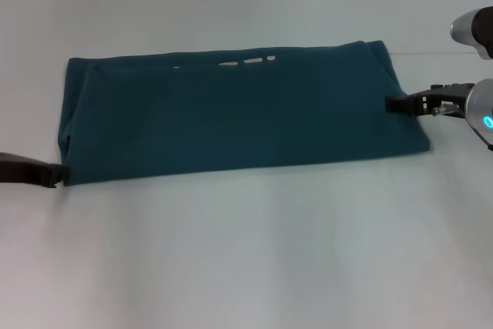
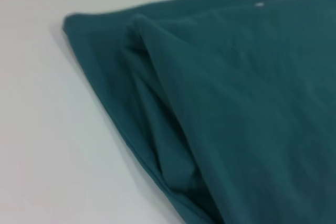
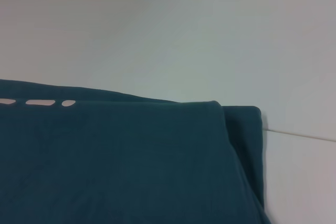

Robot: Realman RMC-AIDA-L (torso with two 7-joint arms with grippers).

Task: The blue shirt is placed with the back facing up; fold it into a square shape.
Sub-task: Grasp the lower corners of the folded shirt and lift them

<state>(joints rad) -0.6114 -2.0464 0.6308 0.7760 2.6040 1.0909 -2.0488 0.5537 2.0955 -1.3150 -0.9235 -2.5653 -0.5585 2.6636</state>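
The blue shirt (image 1: pixel 231 113) lies flat on the white table as a long band folded lengthwise, running left to right. My left gripper (image 1: pixel 54 176) is at the shirt's near left corner, touching its edge. My right gripper (image 1: pixel 391 103) is at the middle of the shirt's right end, open above the cloth. The left wrist view shows the layered folds of the blue shirt (image 2: pixel 236 103) at a corner, close up. In the right wrist view, the blue shirt (image 3: pixel 115 161) shows its far right corner with one folded layer over another.
The white table (image 1: pixel 246 252) stretches wide in front of and behind the shirt. A few small pale gaps (image 1: pixel 246 61) show along the shirt's far edge. The right arm's silver body (image 1: pixel 481 109) stands at the right border, with a table seam (image 3: pixel 299 135) nearby.
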